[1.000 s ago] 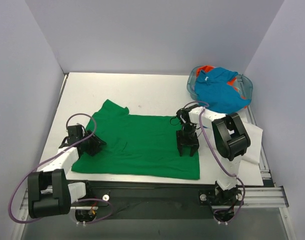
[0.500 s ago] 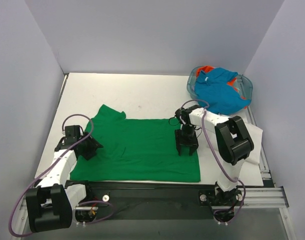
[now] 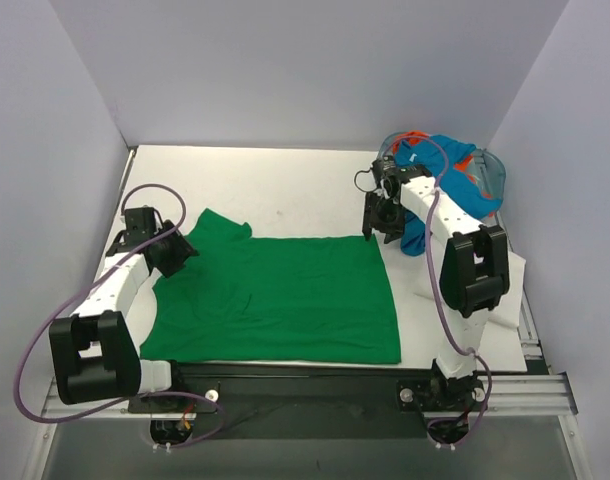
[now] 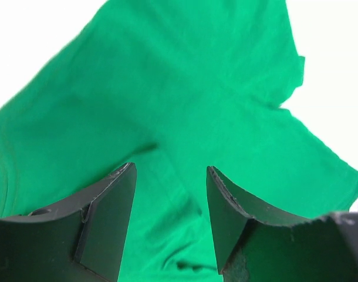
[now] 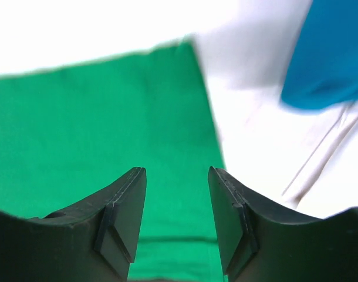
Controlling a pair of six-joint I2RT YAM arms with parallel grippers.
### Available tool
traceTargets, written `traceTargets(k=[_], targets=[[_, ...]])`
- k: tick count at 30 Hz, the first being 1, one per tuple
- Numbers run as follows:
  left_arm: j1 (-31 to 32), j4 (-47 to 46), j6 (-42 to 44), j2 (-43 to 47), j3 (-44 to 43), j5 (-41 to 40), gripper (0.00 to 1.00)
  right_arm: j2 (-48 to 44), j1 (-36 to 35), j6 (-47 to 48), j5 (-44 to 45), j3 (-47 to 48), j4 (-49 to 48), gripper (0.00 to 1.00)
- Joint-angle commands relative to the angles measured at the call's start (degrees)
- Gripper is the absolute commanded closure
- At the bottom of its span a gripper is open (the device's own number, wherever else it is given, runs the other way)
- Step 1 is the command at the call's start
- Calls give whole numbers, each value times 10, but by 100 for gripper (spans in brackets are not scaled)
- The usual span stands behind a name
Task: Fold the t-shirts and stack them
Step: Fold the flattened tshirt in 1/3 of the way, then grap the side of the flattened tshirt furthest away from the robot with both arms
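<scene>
A bright green t-shirt [image 3: 275,295] lies spread flat on the white table [image 3: 275,185], one sleeve pointing to the far left. My left gripper [image 3: 171,250] hovers open at the shirt's left edge by that sleeve; the left wrist view shows only green cloth [image 4: 185,88] under the empty left gripper [image 4: 170,170]. My right gripper [image 3: 383,225] is open above the shirt's far right corner [image 5: 97,117], with nothing between the fingers of that gripper [image 5: 176,171]. A turquoise t-shirt [image 3: 460,190] [image 5: 331,59] is heaped in a bin, with a bit of orange-red t-shirt [image 3: 412,136] showing beneath it.
The clear bluish bin [image 3: 496,176] stands at the far right corner. A white cloth [image 3: 505,290] [image 5: 267,135] lies along the table's right side. Pale walls close in the left, back and right. The arms' bases and a rail run along the near edge.
My right gripper rose off the shirt's right part and moved to its far right corner. My left gripper opened wider and moved away along the left edge to the sleeve.
</scene>
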State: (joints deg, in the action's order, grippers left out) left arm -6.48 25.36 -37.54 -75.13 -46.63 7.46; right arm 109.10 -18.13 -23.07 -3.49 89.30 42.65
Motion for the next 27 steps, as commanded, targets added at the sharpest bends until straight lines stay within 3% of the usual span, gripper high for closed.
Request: traceTargets(k=[1, 10, 19, 27], targets=[[-2, -53, 30, -38, -58, 1, 39, 55, 16, 10, 31, 48, 2, 54], [-2, -74, 56, -137, -138, 20, 39, 141, 22, 19, 9, 105, -24, 58], [-1, -94, 96, -190, -191, 47, 39, 170, 26, 17, 18, 119, -42, 60], [0, -95, 155, -272, -268, 74, 40, 186, 27, 14, 17, 104, -51, 68]])
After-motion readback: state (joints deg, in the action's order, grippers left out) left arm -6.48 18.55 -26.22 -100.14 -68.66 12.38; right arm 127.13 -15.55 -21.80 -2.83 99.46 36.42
